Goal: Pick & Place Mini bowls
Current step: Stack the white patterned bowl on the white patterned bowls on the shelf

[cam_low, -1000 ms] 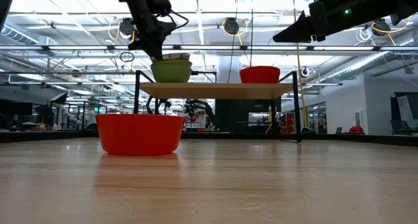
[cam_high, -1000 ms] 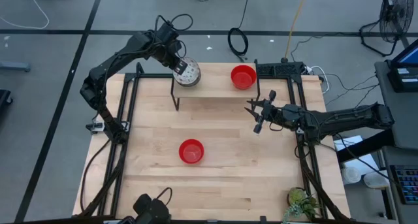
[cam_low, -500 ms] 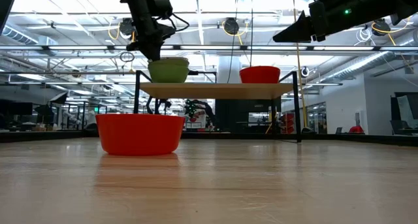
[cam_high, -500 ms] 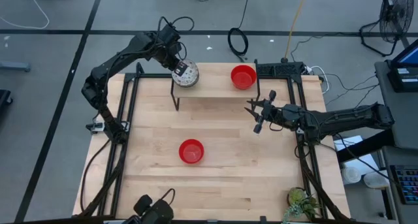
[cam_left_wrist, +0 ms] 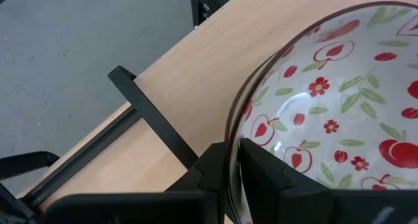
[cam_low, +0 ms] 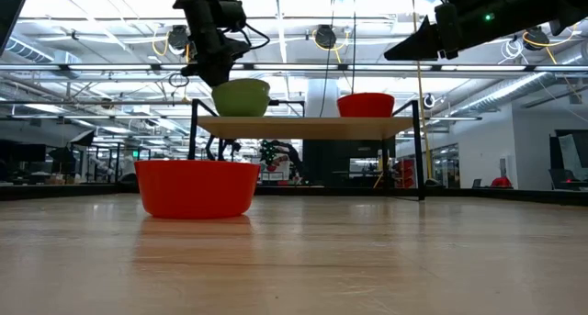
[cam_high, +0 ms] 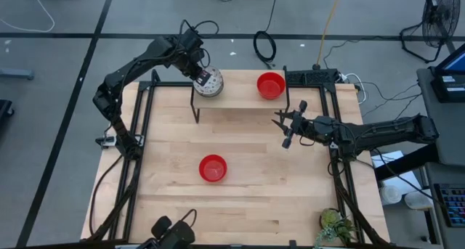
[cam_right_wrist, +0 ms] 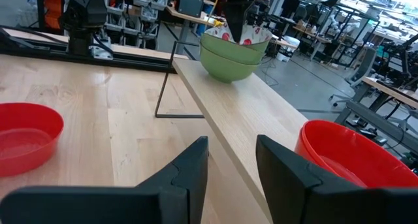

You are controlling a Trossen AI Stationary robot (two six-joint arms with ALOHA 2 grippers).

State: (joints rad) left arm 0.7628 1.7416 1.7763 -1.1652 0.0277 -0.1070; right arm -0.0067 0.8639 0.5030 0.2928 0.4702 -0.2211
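High view: on the raised shelf (cam_high: 240, 96) in the upper middle of the frame, a patterned bowl (cam_high: 211, 83) is nested in a green-sided one and a red bowl (cam_high: 270, 85) sits well apart to its right. The left gripper (cam_high: 199, 76) is seen pinching the patterned bowl's rim, its fingers (cam_left_wrist: 261, 175) straddling it. One red bowl on the table (cam_high: 213, 168), at lower centre, appears yet to be shelved. The right gripper (cam_high: 285, 125) hangs at centre right, spread and empty.
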